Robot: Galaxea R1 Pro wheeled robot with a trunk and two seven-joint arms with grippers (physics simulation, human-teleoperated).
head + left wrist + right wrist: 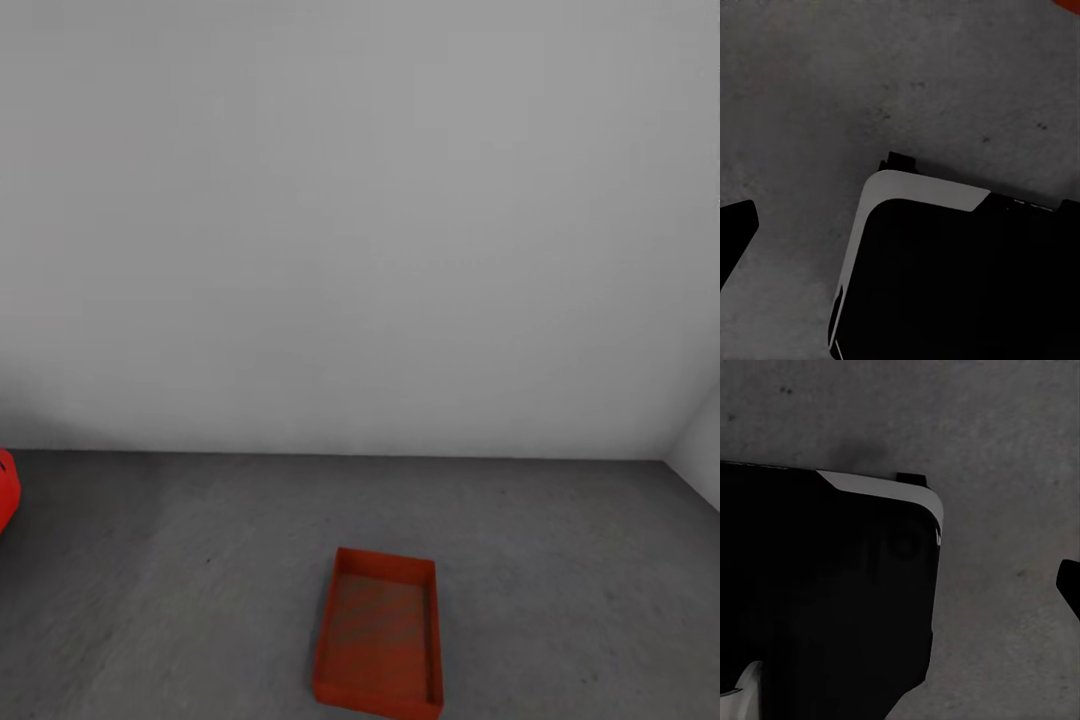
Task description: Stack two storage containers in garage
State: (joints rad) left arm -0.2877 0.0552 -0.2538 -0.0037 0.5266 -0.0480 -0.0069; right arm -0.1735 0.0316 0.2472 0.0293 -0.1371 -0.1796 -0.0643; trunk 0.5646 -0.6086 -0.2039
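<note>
Red-orange open-topped storage container [380, 633] sits empty on grey floor [560, 560] — end effector states unclear.

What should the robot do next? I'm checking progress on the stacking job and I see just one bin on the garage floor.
Probably turn away and head back for the second bin: one storage container sits empty on the concrete floor near the white wall, with nothing stacked on it.

You see even, dim, diffuse light; the wall [360, 220] darkens toward its base, and both wrist views render soft, grainy.
</note>
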